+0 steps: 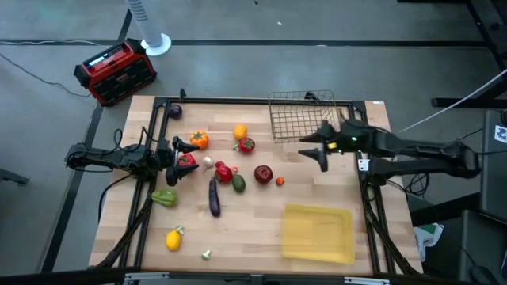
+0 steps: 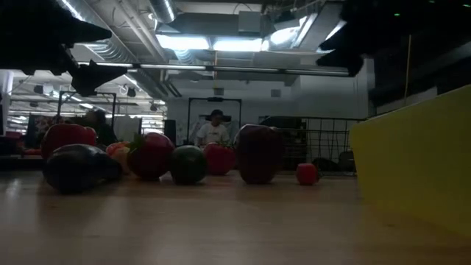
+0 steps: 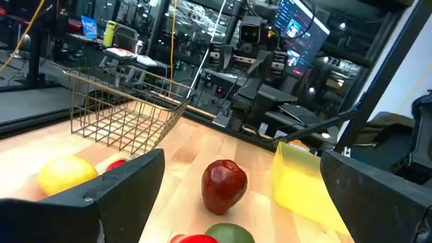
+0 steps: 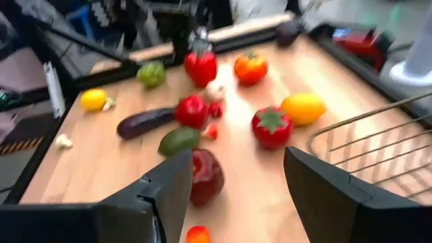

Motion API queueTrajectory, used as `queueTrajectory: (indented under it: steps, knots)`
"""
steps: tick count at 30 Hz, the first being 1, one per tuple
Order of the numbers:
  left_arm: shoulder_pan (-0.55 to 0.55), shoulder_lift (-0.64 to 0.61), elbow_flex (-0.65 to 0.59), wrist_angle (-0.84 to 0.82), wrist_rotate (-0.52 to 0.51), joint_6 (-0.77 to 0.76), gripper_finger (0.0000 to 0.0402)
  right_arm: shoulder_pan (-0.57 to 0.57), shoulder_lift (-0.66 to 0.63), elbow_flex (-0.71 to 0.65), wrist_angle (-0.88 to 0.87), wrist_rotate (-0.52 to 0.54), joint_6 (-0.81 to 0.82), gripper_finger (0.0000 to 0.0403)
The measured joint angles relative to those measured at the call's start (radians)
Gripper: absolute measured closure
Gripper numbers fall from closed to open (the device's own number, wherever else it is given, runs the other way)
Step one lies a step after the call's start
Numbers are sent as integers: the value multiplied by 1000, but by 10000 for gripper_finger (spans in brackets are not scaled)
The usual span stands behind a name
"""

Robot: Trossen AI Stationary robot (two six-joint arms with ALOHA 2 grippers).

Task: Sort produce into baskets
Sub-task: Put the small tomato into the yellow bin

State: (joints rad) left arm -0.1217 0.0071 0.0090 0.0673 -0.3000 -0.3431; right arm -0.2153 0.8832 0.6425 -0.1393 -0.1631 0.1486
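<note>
Toy fruits and vegetables (image 1: pixel 223 171) lie clustered at frame centre, the wire basket (image 1: pixel 305 116) upper right, the yellow tray (image 1: pixel 318 232) lower right. The right gripper (image 1: pixel 321 148) hovers partly open; the left gripper (image 1: pixel 176 154) gapes beside a red pepper (image 1: pixel 186 161). Crowding risks knocking neighbours aside.

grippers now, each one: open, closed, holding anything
Left end effector: open, empty, by the red pepper.
Right end effector: open, empty, beside the wire basket.

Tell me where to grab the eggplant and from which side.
Grip the eggplant across its narrow middle, coming straight down from above. It lies flat on the table, long and slim, with clear space on both long sides, so fingers should close across its width.
</note>
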Motion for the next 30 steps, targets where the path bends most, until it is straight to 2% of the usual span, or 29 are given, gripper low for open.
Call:
queueTrajectory:
  steps: [5,11,20,30]
  knots:
    - [0,0,0,0,0,15,9,12,202,107,-98,-77,4,171]
    - [0,0,0,-3,0,20,9,120,382,179,-125,-81,2,171]
    - [0,0,0,-9,0,4,9,271,526,202,-126,176,1,171]
    - [0,0,0,-10,0,15,9,300,659,202,-113,205,5,171]
